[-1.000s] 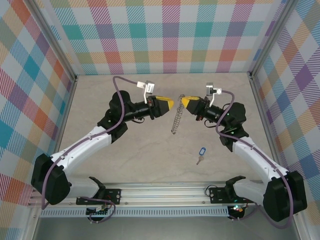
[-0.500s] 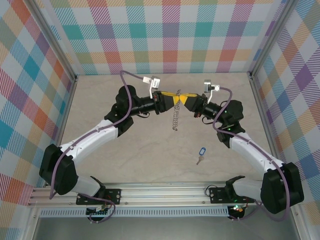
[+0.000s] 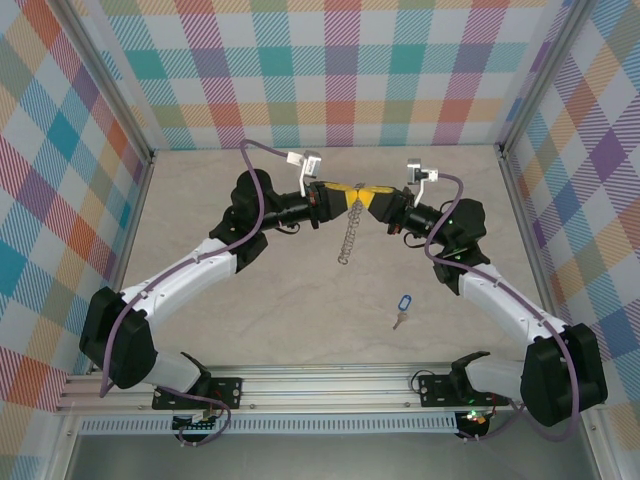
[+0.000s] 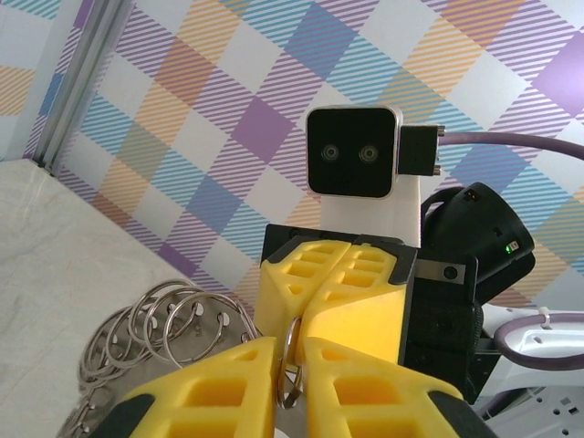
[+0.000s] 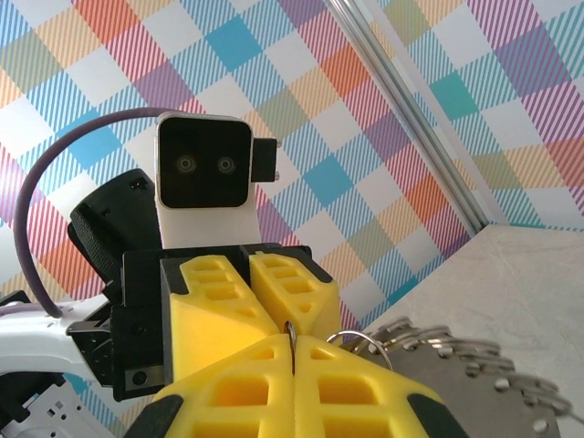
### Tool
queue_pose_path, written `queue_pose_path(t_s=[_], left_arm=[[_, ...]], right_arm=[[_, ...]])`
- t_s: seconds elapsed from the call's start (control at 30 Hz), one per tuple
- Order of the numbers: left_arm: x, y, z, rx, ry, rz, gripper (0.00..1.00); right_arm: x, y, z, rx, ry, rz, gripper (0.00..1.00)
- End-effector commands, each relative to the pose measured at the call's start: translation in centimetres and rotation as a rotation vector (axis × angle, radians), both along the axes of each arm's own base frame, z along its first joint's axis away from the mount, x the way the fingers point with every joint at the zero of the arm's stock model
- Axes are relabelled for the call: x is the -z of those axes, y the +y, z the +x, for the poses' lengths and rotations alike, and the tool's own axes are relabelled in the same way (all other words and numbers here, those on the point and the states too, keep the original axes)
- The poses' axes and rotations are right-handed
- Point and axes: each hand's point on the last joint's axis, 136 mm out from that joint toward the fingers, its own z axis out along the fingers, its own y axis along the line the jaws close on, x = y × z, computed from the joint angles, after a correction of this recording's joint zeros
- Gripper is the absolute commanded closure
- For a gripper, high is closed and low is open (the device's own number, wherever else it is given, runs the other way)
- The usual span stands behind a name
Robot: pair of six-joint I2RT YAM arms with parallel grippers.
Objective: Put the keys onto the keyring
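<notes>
Pale marbled tabletop (image 3: 300, 320), with the keys (image 3: 402, 308) lying flat on it, right of centre, toward the near edge.

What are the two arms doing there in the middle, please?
The left arm and right arm meet nose to nose above the table, the right jaws shut and the left jaws closing on the top of the keyring, which hangs down between them. The keys, a small key on a blue tag, lie apart on the table, untouched.

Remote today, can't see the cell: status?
Left gripper closing and right gripper shut on keyring, hanging between them. Keys loose on table. Nothing blocking.
</notes>
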Motion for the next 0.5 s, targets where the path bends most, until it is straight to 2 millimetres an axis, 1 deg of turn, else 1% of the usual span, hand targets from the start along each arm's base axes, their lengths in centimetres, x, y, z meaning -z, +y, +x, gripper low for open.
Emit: queue_pose_path(t_s=[0.0,0.1,0.2,0.27,0.37,0.43,0.47], left_arm=[[-2.34,0.17,-1.46,0.020,-0.083,-0.030,0.89],[-2.49,0.36,-1.75,0.021,-0.092,-0.031,1.00],[-2.56,0.49,-1.87,0.018,-0.098,-0.028,1.00],[-2.46,0.53,-1.97,0.020,-0.098,-0.024,0.94],[-2.45,0.64,-2.11,0.020,-0.102,-0.021,0.91],[-2.44,0.68,-2.30,0.025,-0.109,-0.016,1.00],[-2.42,0.71,-2.36,0.026,-0.112,-0.014,1.00]], right_arm=[[-3.07,-0.13,-1.17,-0.004,-0.108,0.026,1.00],[-3.00,-0.14,-1.14,-0.003,-0.106,0.023,1.00],[-2.94,-0.13,-1.12,-0.002,-0.105,0.021,1.00],[-2.95,-0.15,-1.15,-0.002,-0.104,0.021,1.00],[-2.92,-0.19,-1.10,0.003,-0.104,0.019,1.00],[-2.92,-0.21,-1.07,0.006,-0.104,0.022,1.00],[-2.95,-0.23,-1.05,0.006,-0.103,0.023,1.00]])
